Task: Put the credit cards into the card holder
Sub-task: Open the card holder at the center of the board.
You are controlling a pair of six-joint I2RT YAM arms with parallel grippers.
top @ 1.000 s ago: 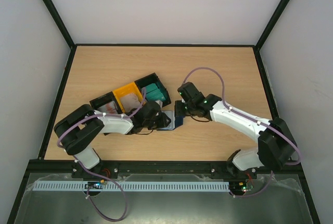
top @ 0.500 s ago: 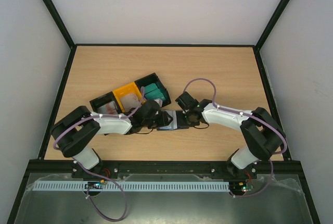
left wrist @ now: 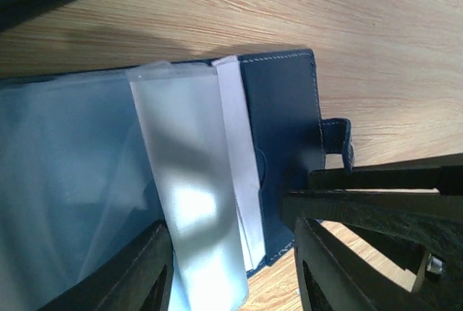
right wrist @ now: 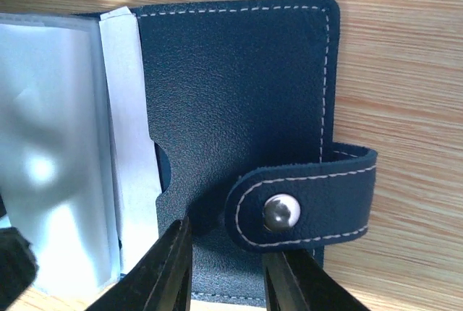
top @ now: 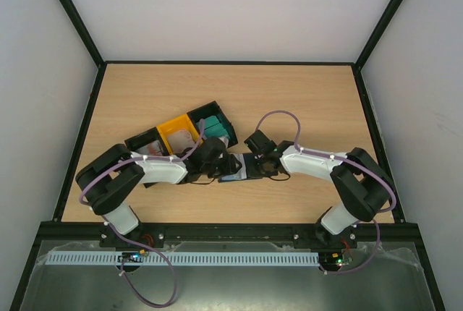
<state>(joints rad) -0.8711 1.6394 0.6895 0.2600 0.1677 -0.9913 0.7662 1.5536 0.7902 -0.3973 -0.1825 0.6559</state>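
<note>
Wooden worktop [top: 311,101], black-framed, with pale walls on three sides. Nearest the bases, both arms fold inward and meet at mid-worktop over the card holder [right wrist: 231,87], which lies opened out flat on the wood between the two claws. Left claw [left wrist: 231,264]: jaws about half open, poised over the frosted plastic sleeves [left wrist: 181,181] that fan out from the holder's left half; nothing is clamped between the fingers. Right claw [right wrist: 226,275]: jaws parted, standing at the near edge of the navy cover just beside the snap tab [right wrist: 311,206], which folds over onto the cover; no grip on the leather can be confirmed, and contact with it cannot be judged. A whitish strip [right wrist: 129,130] sits in the navy pocket, its edge showing beside the thumb notch; whether it is a card cannot be told. Farther back, just beyond the left claw, a black-and-yellow tray [top: 172,124] lies at an angle. Credit cards [top: 214,127] in teal fill its right compartment; pale cards show in the yellow middle compartment and the black left one.
</note>
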